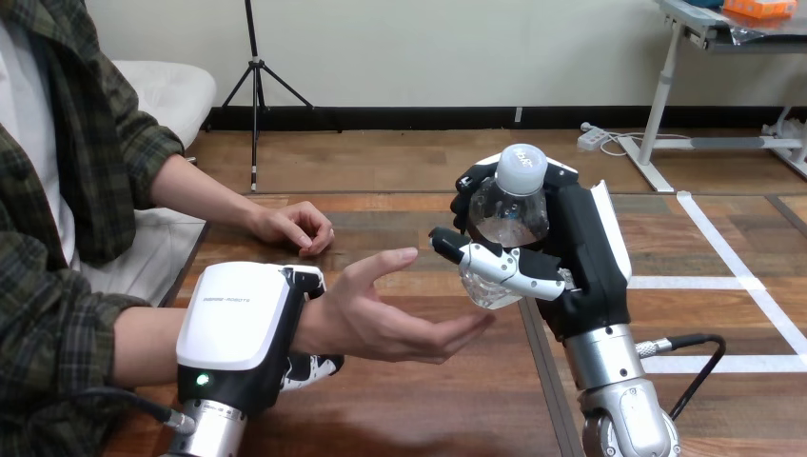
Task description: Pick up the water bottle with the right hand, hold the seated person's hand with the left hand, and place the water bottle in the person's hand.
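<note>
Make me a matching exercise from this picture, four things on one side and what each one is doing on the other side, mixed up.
Things:
1 bottle
2 left hand
3 right hand
4 person's upper hand

States:
A resting curled on the table
B wrapped round the person's wrist
C upright, cap on top
D gripping the bottle

Pairs: 1-C, 2-B, 3-D, 4-A

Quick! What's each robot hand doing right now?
Left hand: closed round the person's wrist.
Right hand: closed, holding the bottle.
</note>
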Robot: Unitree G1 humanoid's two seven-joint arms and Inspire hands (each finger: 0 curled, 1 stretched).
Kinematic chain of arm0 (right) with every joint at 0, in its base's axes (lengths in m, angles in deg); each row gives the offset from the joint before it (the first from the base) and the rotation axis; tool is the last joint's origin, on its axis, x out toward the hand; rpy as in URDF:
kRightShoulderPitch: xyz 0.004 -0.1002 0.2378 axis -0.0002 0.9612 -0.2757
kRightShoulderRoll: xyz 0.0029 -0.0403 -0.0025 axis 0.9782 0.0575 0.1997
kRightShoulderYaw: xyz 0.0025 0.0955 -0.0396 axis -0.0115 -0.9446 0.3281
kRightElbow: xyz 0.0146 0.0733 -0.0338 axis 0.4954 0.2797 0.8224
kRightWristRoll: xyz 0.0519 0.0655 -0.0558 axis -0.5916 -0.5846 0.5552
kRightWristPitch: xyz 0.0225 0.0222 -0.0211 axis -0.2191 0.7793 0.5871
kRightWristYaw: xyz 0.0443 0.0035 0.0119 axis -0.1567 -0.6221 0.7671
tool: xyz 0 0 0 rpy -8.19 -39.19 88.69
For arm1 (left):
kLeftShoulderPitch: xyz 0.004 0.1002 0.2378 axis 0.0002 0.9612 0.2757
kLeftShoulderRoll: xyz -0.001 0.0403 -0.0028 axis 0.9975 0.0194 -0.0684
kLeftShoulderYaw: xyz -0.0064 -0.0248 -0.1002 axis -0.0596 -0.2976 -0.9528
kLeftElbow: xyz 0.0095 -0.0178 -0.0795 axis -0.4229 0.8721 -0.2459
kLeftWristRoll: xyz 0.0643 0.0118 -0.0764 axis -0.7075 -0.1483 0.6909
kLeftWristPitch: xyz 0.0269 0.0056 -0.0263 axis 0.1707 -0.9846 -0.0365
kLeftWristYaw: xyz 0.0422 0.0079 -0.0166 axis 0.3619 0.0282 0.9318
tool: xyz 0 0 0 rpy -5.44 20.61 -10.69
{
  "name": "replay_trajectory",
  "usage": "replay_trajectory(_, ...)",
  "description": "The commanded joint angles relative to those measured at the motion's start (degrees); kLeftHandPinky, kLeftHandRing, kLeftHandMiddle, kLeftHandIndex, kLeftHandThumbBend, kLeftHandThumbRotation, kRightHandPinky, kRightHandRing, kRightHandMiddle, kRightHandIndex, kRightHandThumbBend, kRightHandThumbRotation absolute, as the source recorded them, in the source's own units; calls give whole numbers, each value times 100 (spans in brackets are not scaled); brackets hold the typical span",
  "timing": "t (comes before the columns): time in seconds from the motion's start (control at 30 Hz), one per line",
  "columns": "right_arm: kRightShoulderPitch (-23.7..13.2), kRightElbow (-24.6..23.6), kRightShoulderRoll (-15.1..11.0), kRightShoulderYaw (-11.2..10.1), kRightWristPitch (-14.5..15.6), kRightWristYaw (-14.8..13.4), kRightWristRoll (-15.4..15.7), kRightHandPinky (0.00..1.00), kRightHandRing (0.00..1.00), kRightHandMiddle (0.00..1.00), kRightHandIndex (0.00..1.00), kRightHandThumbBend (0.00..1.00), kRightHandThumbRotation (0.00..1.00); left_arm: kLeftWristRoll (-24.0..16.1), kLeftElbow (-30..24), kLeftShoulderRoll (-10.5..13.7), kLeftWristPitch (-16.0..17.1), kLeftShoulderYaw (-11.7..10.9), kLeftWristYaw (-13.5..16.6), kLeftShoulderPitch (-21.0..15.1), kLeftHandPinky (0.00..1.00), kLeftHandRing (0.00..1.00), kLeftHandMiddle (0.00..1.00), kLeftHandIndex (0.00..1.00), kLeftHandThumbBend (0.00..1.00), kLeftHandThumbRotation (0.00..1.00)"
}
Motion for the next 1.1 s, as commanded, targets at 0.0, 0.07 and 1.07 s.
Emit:
replay_trajectory(0.0, -481, -373, 47, 43, -191, 7, -12, 34, 39, 45, 47, 72, 0, -34, -383, -2, 146, -21, 27, -117, 23, 25, 29, 30, 84, 0)
replay_trajectory(0.07, -451, -407, 60, 63, -173, 39, -41, 34, 39, 45, 47, 72, 0, -49, -434, -7, 129, -22, 3, -94, 23, 25, 29, 30, 84, 0)
replay_trajectory(1.07, -32, -750, 132, 345, -189, 649, -467, 36, 41, 45, 46, 69, 0, -113, -610, -83, 222, -69, -174, -26, 22, 25, 29, 30, 85, 0)
